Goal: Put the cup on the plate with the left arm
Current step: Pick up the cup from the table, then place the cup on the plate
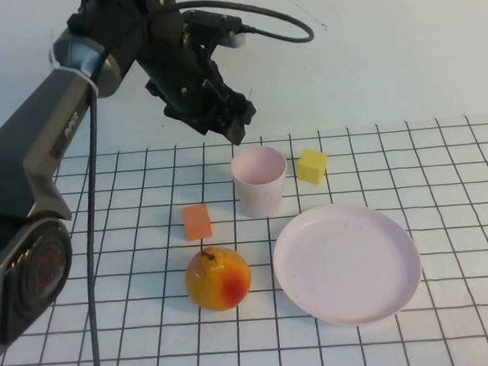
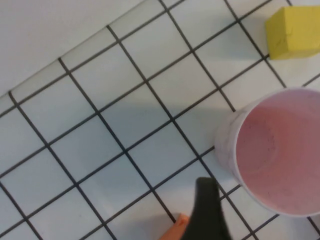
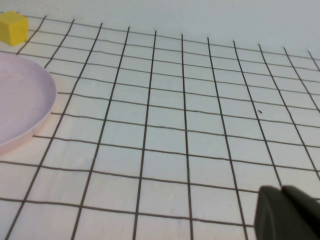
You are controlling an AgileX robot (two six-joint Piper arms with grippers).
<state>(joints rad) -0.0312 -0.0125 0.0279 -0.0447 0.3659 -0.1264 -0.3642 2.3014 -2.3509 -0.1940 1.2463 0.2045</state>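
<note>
The pale pink cup [image 1: 260, 182] stands upright on the gridded table, just behind the left rim of the round pink plate [image 1: 347, 264]. My left gripper [image 1: 238, 125] hangs above and left of the cup, open and holding nothing. In the left wrist view I look down into the cup [image 2: 280, 150]; one dark finger [image 2: 205, 210] shows beside it, apart from its wall, and the other finger is out of frame. The right gripper [image 3: 281, 189] is shut, over bare grid to the plate's [image 3: 20, 100] right, and does not show in the high view.
A yellow block [image 1: 311, 166] sits right of the cup, behind the plate. An orange block [image 1: 196, 222] lies left of the cup. A yellow-red pear [image 1: 218, 278] stands in front of the orange block, left of the plate. The left arm's black cable hangs down at the left.
</note>
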